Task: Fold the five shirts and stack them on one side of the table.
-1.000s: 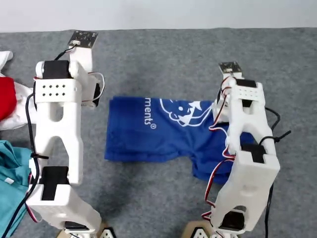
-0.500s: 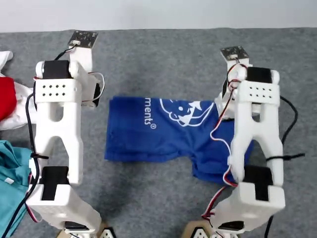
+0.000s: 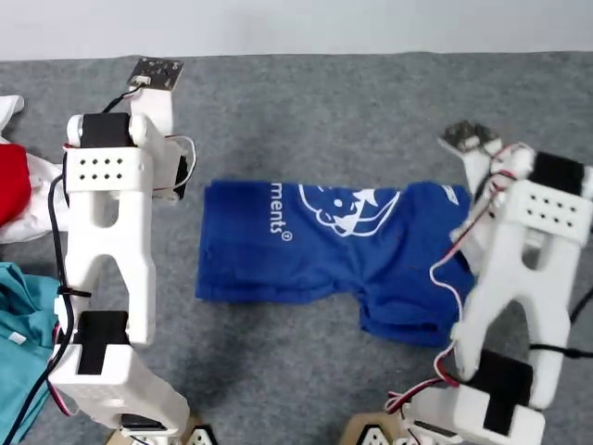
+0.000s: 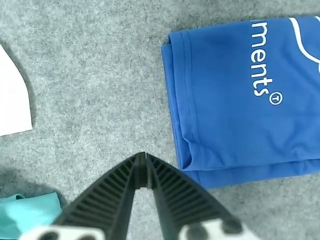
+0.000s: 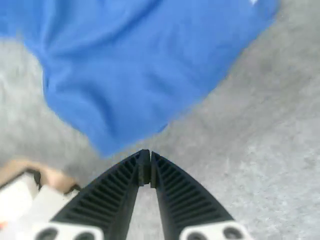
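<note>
White lettering (image 4: 261, 62) plus small circled mark on blue shirt (image 4: 225, 125); word partly hidden.

Bright, even overhead light with soft, faint shadows.

A blue shirt (image 3: 324, 246) with white print is laid partly folded at the middle of the table (image 3: 306, 102), one part on its right reaching nearer the near edge. At the left edge a red shirt (image 3: 9, 181) is seen lying on a white shirt (image 3: 35, 222). A teal shirt (image 3: 23, 343) is bunched by the near left corner.
</note>
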`<state>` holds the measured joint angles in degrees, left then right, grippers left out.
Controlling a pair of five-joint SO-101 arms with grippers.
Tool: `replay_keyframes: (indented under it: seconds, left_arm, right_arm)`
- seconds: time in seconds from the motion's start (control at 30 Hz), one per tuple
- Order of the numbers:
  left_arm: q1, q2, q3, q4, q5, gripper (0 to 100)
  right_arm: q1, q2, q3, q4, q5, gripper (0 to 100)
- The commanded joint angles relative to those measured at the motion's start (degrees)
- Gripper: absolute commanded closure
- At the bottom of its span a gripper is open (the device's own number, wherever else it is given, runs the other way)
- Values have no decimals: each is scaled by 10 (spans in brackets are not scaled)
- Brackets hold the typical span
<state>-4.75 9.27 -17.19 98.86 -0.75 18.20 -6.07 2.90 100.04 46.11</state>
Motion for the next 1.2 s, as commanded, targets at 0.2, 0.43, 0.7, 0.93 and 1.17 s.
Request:
replay_keyframes:
  seconds: [0.2, 0.43, 0.7, 0.93, 1.17]
  left_arm:
    - [132, -49, -4, 16, -112, 994]
    - [284, -35, -5, 15, -157, 987]
    - [396, 44, -5, -32, -200, 930]
    - [466, 102, -5, -75, -269, 884]
    - [533, 145, -6, -78, -288, 832]
  right_arm:
    - [196, -143, 143, -51, 62, 988]
    - [309, -267, 224, -58, 58, 988]
    - [437, -415, 319, -99, -44, 987]
    - [516, -523, 388, -93, -50, 987]
    - [544, -599, 444, -93, -48, 987]
